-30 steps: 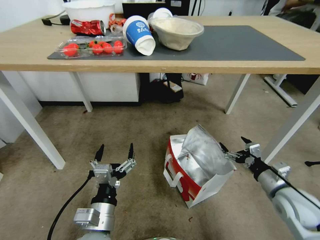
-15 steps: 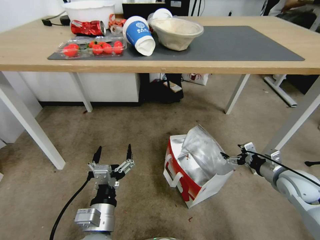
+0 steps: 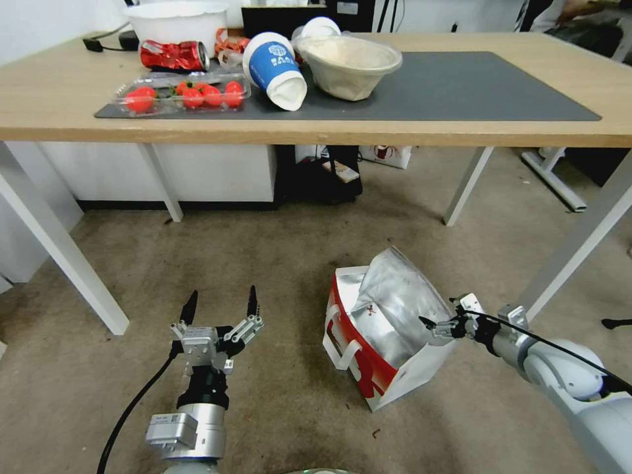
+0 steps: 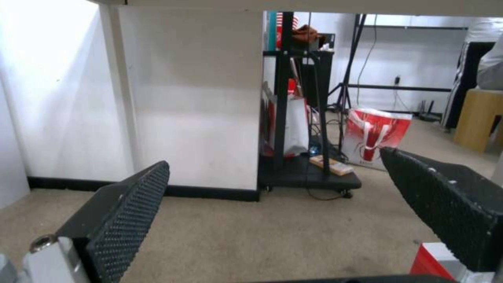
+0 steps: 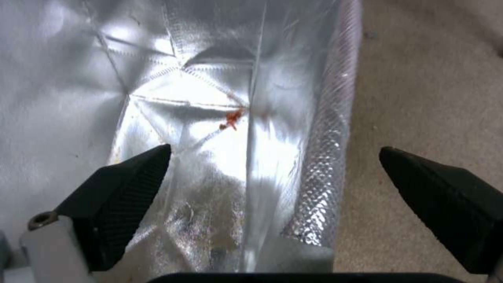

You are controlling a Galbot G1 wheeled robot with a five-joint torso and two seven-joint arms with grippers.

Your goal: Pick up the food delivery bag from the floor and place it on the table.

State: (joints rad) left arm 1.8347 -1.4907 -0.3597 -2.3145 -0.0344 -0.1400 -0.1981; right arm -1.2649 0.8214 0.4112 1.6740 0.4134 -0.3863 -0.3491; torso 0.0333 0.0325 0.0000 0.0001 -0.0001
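Observation:
The food delivery bag [image 3: 368, 342] stands tilted on the floor [image 3: 263, 250], white with a red side panel, white handles and crumpled silver foil lining [image 5: 210, 98] bulging out of its top. My right gripper [image 3: 436, 317] is open at the bag's right rim. In the right wrist view the right gripper [image 5: 275, 153] straddles the foil edge, one finger over the lining and the other over the floor. My left gripper [image 3: 220, 303] hangs open above the floor, left of the bag and apart from it. The table [image 3: 66, 105] with its dark mat [image 3: 474, 85] stands ahead.
On the table's left part lie a tomato box [image 3: 181, 92], a crushed red can [image 3: 172, 54], a blue cup [image 3: 275, 66] and a bowl [image 3: 347, 62]. White table legs [image 3: 62, 253] [image 3: 579, 243] flank the floor area. A black cart [image 4: 304, 173] stands under the table.
My right gripper has turned and moved down and left, closing in on the bag's right rim. The left gripper has drifted slightly back. The bag has not moved.

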